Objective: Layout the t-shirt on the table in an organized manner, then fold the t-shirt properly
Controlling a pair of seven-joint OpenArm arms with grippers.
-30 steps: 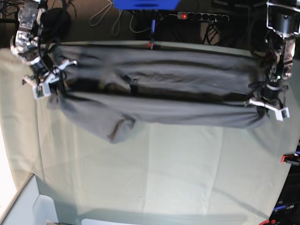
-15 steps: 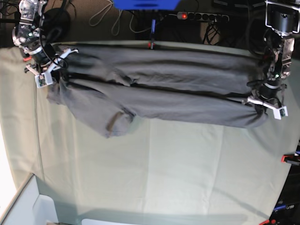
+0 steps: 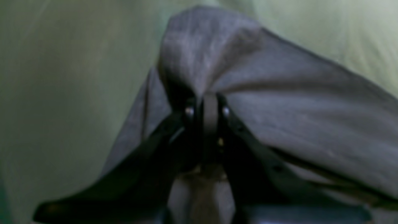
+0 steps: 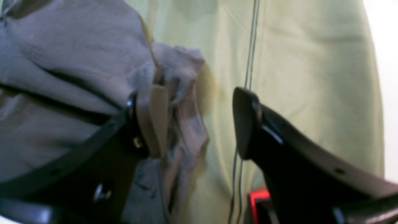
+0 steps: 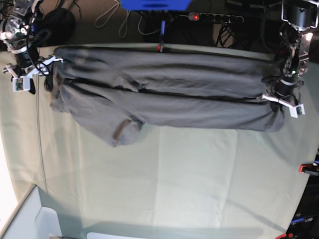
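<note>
The dark grey t-shirt (image 5: pixel 164 94) lies stretched in long folds across the far part of the table (image 5: pixel 199 179), with one sleeve (image 5: pixel 124 130) pointing toward the near side. My left gripper (image 5: pixel 280 102) is shut on the shirt's right end. In the left wrist view its fingertips (image 3: pixel 206 107) pinch a bunch of the shirt (image 3: pixel 279 102) above the table (image 3: pixel 62 77). My right gripper (image 5: pixel 31 75) stands at the shirt's left end. In the right wrist view it (image 4: pixel 194 121) is open, and the shirt (image 4: pixel 62 62) rests against one finger (image 4: pixel 149 121).
Red clamps sit at the table's far edge (image 5: pixel 159 48) and right edge (image 5: pixel 307 168), and one shows in the right wrist view (image 4: pixel 258 196). A thin cable (image 5: pixel 40 139) runs along the left side. A white box (image 5: pixel 30 219) stands at the near left. A power strip (image 5: pixel 214 18) lies beyond the table.
My right gripper has moved left and farther back and has opened, letting go of the shirt's left end. The shirt has settled flatter. My left gripper has shifted slightly toward the far edge.
</note>
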